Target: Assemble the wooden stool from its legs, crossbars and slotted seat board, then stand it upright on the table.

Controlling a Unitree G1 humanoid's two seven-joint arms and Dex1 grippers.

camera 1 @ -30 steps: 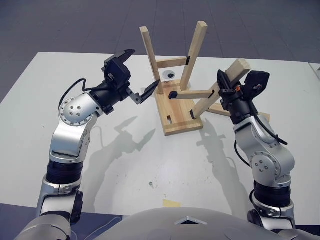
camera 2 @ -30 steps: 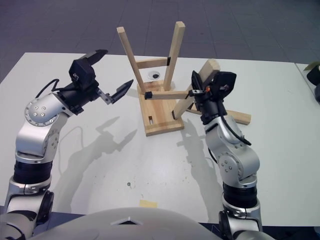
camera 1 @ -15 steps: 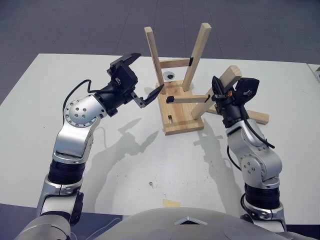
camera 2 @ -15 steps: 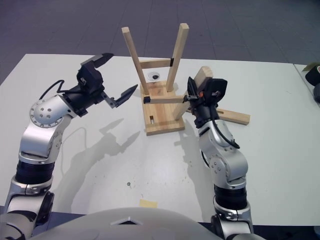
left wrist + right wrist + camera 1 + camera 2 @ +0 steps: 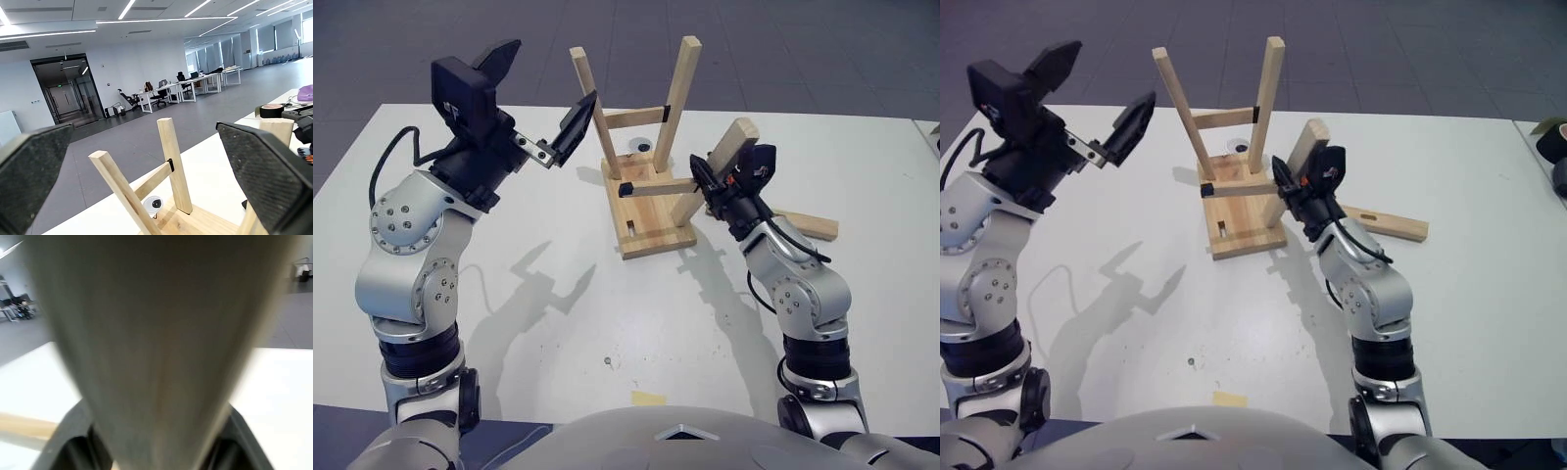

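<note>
The slotted seat board (image 5: 646, 223) lies flat on the white table (image 5: 558, 323). Two legs (image 5: 677, 98) stand up from it, joined by a crossbar (image 5: 633, 117). A third leg (image 5: 722, 162) leans at the board's right corner with my right gripper (image 5: 726, 184) shut on it. A second crossbar (image 5: 661, 185) runs from that leg to the left. Up close, the same leg (image 5: 156, 333) sits between dark fingers (image 5: 73, 445). My left gripper (image 5: 540, 93) hangs open, raised left of the stool, level with the leg tops. Its pads (image 5: 264, 171) frame the legs.
A loose wooden piece (image 5: 808, 224) lies flat on the table right of my right arm. A small white round fitting (image 5: 643, 147) sits behind the board. A dark roll (image 5: 1557, 147) rests at the far right edge. Bare table spreads in front of the stool.
My left gripper has risen from beside the board to leg-top height, staying open. The right gripper has carried the third leg closer to the board. The stool shifted a little.
</note>
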